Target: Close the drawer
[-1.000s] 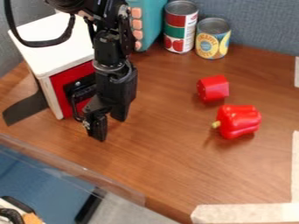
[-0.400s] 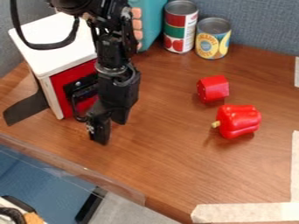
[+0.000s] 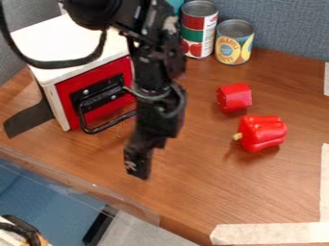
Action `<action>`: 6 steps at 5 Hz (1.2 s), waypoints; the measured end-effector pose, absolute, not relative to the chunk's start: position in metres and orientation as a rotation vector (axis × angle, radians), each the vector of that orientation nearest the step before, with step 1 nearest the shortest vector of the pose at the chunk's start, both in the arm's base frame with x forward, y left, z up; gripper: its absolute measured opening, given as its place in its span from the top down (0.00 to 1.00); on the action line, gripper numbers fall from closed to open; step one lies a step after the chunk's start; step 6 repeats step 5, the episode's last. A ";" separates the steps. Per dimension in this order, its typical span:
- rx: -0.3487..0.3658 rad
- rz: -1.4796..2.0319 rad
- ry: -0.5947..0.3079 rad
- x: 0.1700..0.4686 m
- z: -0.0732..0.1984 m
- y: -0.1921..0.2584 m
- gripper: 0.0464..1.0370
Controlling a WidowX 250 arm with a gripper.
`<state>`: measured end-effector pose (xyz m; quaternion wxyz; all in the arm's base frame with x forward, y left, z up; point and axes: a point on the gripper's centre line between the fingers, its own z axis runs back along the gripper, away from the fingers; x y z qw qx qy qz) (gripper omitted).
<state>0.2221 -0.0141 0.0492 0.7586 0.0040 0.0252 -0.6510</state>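
Note:
The gripper point(image 3: 142, 161) hangs low over the wooden surface, right of and in front of the drawer's handle. Its black arm comes down from the top edge and covers the area just right of the red front. The drawer point(image 3: 69, 92) has a red face with a black wire handle point(image 3: 106, 127) jutting out from a dark plate. That face looks about level with the front edges of the white cabinet point(image 3: 56, 42) around it. A visible gap lies between the handle's left part and the gripper; contact near the handle's right end is unclear.
Two cans point(image 3: 234, 42) stand at the back wall beside a partly hidden teal object. A red block point(image 3: 234, 97) and a red pepper point(image 3: 262, 133) lie right of centre. Pale tape point(image 3: 270, 234) marks the lower right, and a clear edge strip point(image 3: 83, 184) runs lower left.
The gripper has moved right and toward the camera, away from the cabinet, uncovering more of the red face and handle. The cabinet and the drawer face have not visibly moved.

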 end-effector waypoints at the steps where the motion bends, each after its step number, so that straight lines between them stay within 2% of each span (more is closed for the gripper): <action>1: 0.071 -1.192 -0.011 0.222 0.059 -0.015 0.04; 3: 0.053 -0.855 -0.197 0.222 0.092 -0.006 0.04; 4: -0.005 -0.718 -0.265 0.218 0.108 0.002 0.04; 5: -0.058 -0.599 -0.263 0.212 0.119 0.008 0.04; 6: -0.058 -0.599 -0.263 0.212 0.119 0.008 0.04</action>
